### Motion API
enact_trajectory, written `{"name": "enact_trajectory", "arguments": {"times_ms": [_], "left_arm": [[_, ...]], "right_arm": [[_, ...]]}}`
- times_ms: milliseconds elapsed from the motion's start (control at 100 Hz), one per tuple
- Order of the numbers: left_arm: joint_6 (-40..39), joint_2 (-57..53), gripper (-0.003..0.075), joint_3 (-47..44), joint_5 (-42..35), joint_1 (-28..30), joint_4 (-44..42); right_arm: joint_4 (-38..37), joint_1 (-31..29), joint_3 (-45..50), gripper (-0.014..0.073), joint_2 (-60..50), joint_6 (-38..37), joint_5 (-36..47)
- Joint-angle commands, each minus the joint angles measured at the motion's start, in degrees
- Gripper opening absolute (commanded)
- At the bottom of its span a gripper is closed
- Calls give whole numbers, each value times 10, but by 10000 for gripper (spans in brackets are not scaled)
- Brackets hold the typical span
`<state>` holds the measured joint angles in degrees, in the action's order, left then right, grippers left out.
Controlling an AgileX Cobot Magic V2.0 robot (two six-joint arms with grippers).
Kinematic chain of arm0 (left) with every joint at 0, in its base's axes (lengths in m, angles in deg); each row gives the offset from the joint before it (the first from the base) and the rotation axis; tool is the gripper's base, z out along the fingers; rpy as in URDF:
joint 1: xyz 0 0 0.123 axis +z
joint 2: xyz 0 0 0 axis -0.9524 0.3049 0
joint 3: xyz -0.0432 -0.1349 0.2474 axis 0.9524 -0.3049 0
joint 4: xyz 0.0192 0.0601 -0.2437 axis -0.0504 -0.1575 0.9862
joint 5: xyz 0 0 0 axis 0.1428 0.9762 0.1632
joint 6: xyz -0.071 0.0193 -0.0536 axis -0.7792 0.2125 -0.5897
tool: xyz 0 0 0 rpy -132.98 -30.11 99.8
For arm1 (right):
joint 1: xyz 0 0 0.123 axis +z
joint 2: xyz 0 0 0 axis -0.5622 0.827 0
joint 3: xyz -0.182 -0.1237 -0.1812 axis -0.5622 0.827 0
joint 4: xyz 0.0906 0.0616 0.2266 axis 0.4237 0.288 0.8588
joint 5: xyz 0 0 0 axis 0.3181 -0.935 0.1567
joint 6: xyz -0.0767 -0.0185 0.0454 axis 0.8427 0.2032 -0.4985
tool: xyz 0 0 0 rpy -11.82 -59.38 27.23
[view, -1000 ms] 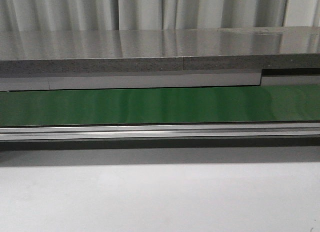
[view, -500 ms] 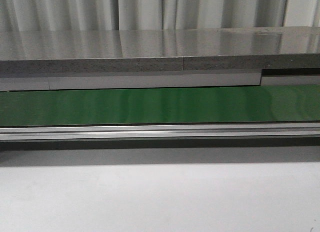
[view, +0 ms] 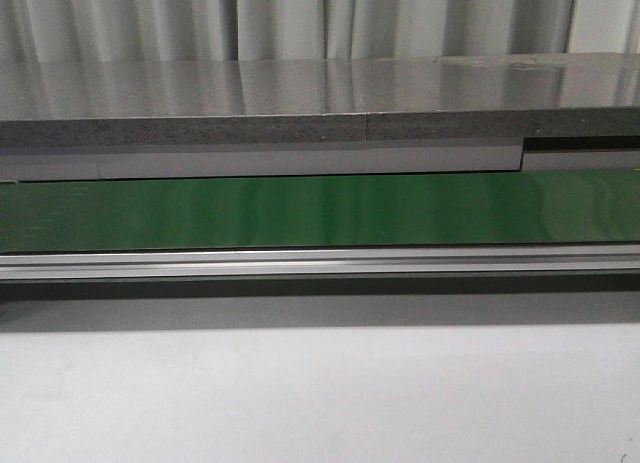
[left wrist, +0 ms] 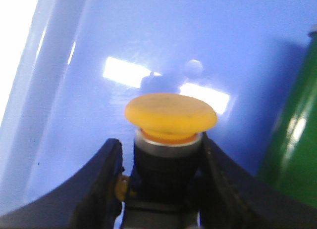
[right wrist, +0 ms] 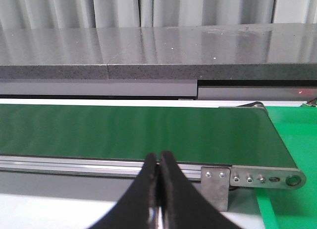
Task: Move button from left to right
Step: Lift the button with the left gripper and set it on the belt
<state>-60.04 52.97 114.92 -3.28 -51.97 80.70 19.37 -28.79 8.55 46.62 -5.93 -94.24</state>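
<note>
In the left wrist view the button has a round yellow-orange cap on a silver collar and a black body. It sits over the glossy blue floor of a bin. My left gripper has its dark fingers pressed against both sides of the black body, shut on it. Seen from the right wrist, my right gripper is shut on nothing, hanging before the green conveyor belt. The front view shows neither gripper and no button.
A green conveyor belt with an aluminium rail crosses the front view, with a grey stone ledge behind and a white table in front. The belt's end bracket borders a green mat. A shiny green object stands beside the bin.
</note>
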Motion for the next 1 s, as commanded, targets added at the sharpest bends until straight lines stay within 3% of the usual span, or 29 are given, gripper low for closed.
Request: {"name": "enact_trajectory", "arguments": {"times_ms": [0,410,770,830,910,990], "left_arm": [[29,-43,-10,18,3,-14,33],[48,-35,-10,18,26,-102,16],[48,-13,6,18,30,-116,18],[48,-13,49,18,30,-116,19],[48,-13,164,18,30,-116,19],[48,-13,374,18,30,-116,19]], "right_arm": [[-2,-3,-11,-68,-8,1,50],[-2,-3,-11,-68,-8,1,50],[-2,-3,-11,-68,-8,1,50],[-2,-3,-11,-68,-8,1,50],[-2,-3,-11,-68,-8,1,50],[-2,-3,-11,-68,-8,1,50]]}}
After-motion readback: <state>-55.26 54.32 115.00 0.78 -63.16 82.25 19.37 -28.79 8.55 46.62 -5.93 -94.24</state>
